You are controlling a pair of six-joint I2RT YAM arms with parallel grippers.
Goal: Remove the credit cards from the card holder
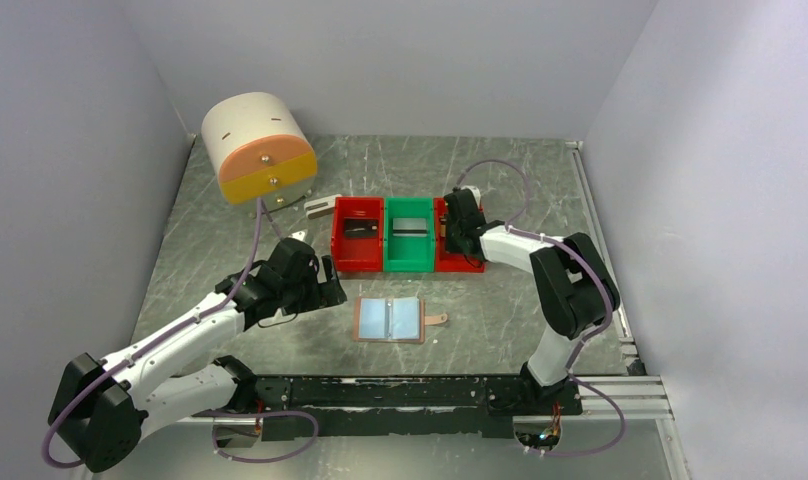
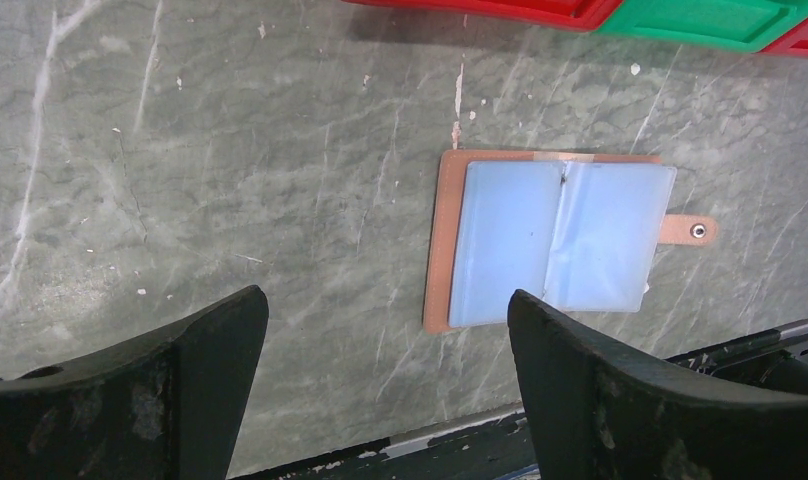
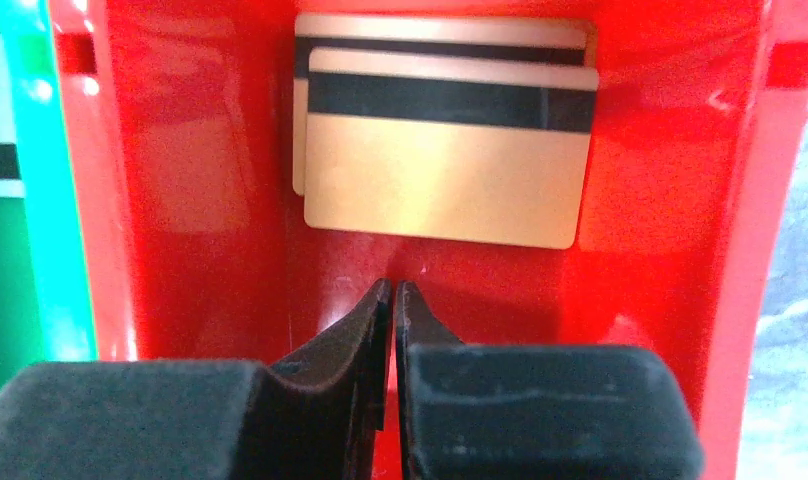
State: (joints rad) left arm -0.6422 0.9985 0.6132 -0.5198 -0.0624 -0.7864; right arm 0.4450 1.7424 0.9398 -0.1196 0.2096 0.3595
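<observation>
The card holder (image 1: 389, 320) lies open on the table with its pale blue pockets (image 2: 560, 240) facing up and its strap tab (image 2: 692, 231) pointing right. My left gripper (image 1: 330, 283) hovers open just to its left, with nothing between the wide-set jaws (image 2: 385, 305). Over the right red bin (image 1: 470, 262), my right gripper (image 1: 458, 238) is shut and empty (image 3: 392, 287). Two gold-brown credit cards (image 3: 445, 175) with black stripes lie overlapping on that bin's floor. A grey-white card (image 1: 410, 226) lies in the green bin (image 1: 410, 262). A dark card (image 1: 361, 228) lies in the left red bin (image 1: 358, 262).
A cream and orange domed box (image 1: 258, 145) stands at the back left. A small grey-white block (image 1: 322, 206) lies between it and the bins. The black mounting rail (image 1: 410, 392) runs along the near edge. Walls close in left, back and right.
</observation>
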